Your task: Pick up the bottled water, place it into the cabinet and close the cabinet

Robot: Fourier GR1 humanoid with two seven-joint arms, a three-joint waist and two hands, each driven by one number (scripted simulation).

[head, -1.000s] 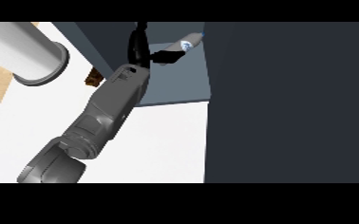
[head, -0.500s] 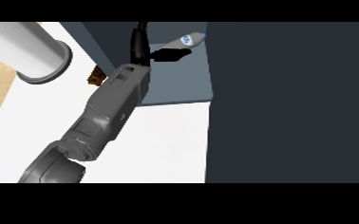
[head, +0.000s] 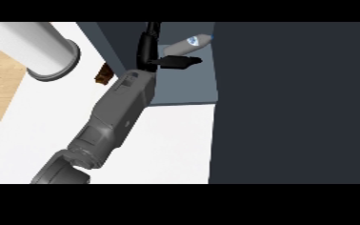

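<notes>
The bottle lies on its side on the grey shelf inside the cabinet, toward the shelf's back. Its long axis runs on a slant, with the blue-marked end pointing to the upper right, close to the dark cabinet wall on the right. The only robot hand in view comes in on a grey forearm from the lower left, over the white desk; which arm it belongs to cannot be told from this view alone. From that robot hand the bottle lies up and to the right, just beside the fingers.

The robot hand looks spread: long fingers stand straight up along the bottle's left end, and a shorter part reaches right, just below the bottle. Nothing appears curled round the bottle, though whether a finger touches it cannot be made out.

Judging by this, the bottle is already placed, so pulling the robot hand back toward the lower left, away from the bottle's axis, and then closing the cabinet is what remains.
</notes>
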